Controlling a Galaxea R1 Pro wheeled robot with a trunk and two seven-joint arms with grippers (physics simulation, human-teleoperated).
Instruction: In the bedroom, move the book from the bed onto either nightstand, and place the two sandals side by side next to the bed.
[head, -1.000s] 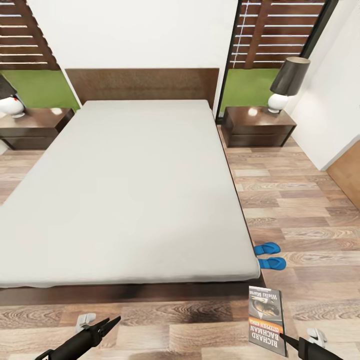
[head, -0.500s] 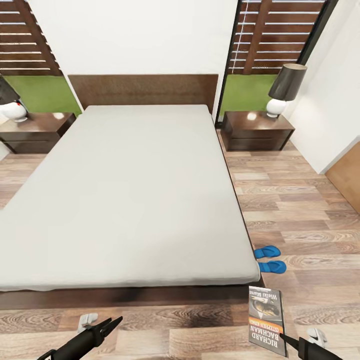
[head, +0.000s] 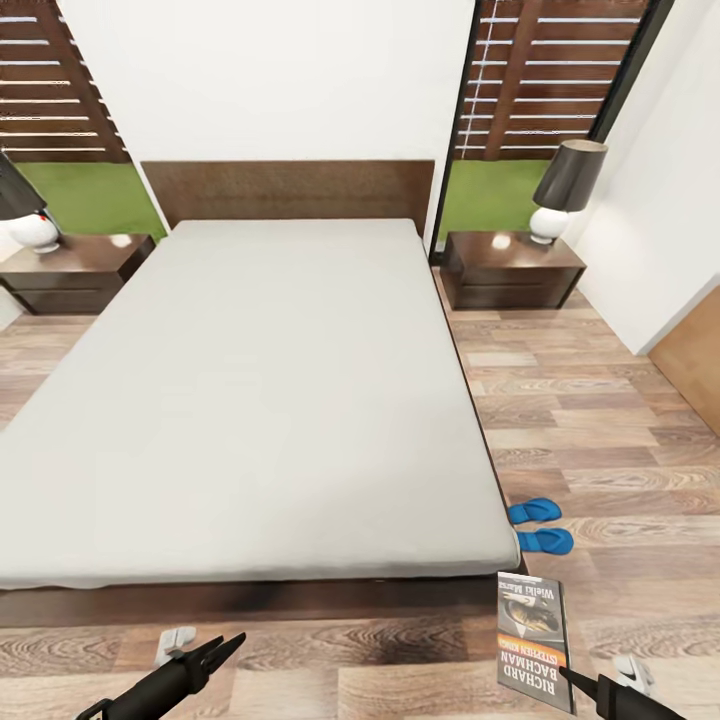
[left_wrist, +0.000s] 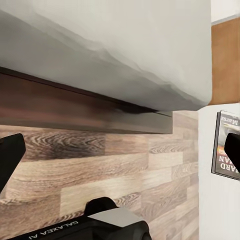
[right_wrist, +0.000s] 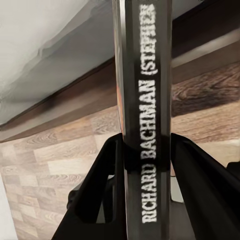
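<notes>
The whole head view slides downward across the last second, which is the camera moving: the bed (head: 250, 400), its headboard (head: 290, 190), both nightstands (head: 512, 268) and the lamps (head: 565, 190) sit lower in the picture, and more of the slatted windows (head: 550, 70) shows above them. The sandals (head: 538, 526) hardly shift.

The bed (head: 260, 400) stands in the middle with its headboard (head: 290, 190) against the far wall. A nightstand (head: 512, 268) sits at each side of the headboard, each with a lamp (head: 565, 190) on top. Two sandals (head: 538, 526) lie side by side on the floor (head: 600, 420), just beside the bed's near right corner. Nearer than them, the book (head: 534, 638) is up off the floor in the right gripper (head: 570, 678), before the bed's foot.
</notes>
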